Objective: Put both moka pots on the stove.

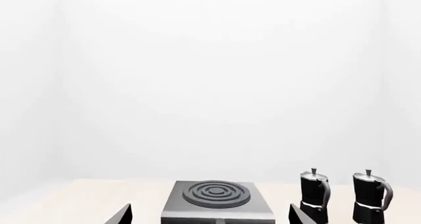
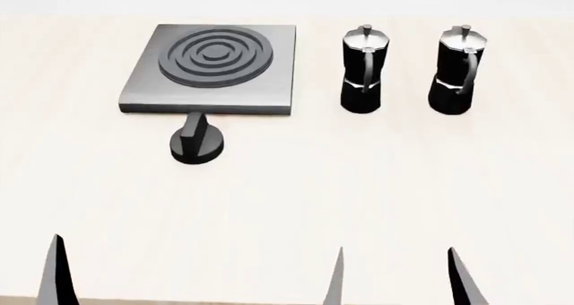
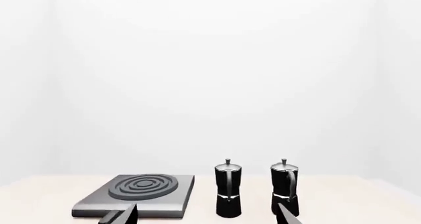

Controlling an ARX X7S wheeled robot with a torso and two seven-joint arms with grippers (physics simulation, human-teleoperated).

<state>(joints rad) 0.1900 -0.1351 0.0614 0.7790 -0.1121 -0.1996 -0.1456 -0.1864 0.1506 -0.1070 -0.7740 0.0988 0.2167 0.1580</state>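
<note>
Two pots (image 2: pixel 363 70) (image 2: pixel 458 70) stand upright right of one stove (image 2: pixel 214 68), at the table's (image 2: pixel 359 184) far edge, one knob (image 2: pixel 197 142) nearer. Both grippers (image 2: pixel 58 278) (image 2: pixel 399 281) hang spread, empty, nearside.

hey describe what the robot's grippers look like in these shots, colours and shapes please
Little shows: only the fingers' tips, at the pictures' lower edges. The right gripper has two thin pointed blades, mostly black in the head view. The left gripper shows black wedge-shaped fingers in its wrist view, and one dark spike in the head view. No cables, markings or arm links are visible.
</note>
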